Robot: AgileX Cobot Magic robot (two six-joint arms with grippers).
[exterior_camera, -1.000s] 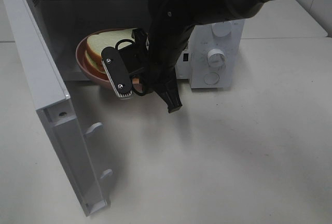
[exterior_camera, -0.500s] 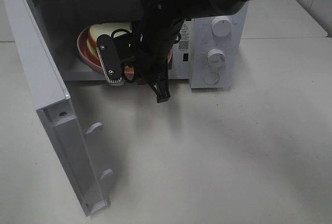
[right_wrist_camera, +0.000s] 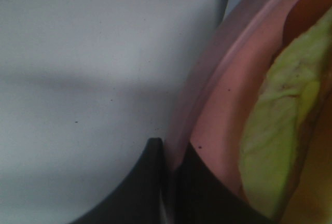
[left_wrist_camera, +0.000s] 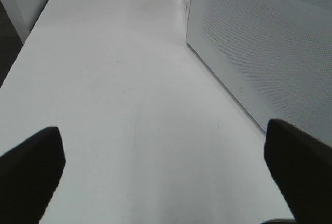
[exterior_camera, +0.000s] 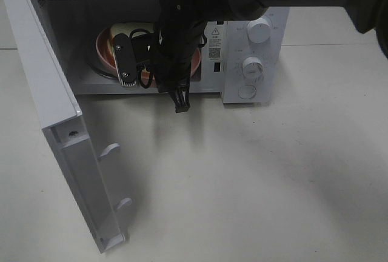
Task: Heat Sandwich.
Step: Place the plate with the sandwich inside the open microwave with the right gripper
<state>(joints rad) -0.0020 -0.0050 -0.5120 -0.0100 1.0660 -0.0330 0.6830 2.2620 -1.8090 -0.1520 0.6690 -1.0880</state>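
The sandwich (exterior_camera: 119,31), white bread with yellow-green filling (right_wrist_camera: 275,136), lies on a round pink plate (exterior_camera: 102,53) inside the open microwave (exterior_camera: 60,7). My right arm (exterior_camera: 176,37) reaches into the cavity from the right and covers most of the plate. In the right wrist view my right gripper (right_wrist_camera: 168,177) is shut on the plate's rim (right_wrist_camera: 207,105), just above the microwave's pale floor (right_wrist_camera: 78,79). My left gripper (left_wrist_camera: 166,172) does not show in the exterior view; its wrist view shows it open over bare table with nothing between its fingers (left_wrist_camera: 31,167).
The microwave door (exterior_camera: 48,74) stands swung out toward the front on the left. The control panel with two knobs (exterior_camera: 253,65) is right of the cavity. A white perforated panel (left_wrist_camera: 259,53) stands beside my left gripper. White table (exterior_camera: 254,177) lies in front.
My right arm has pushed deeper into the microwave, carrying the plate and sandwich from the cavity's mouth toward the back. The left gripper's view gives no earlier frame.
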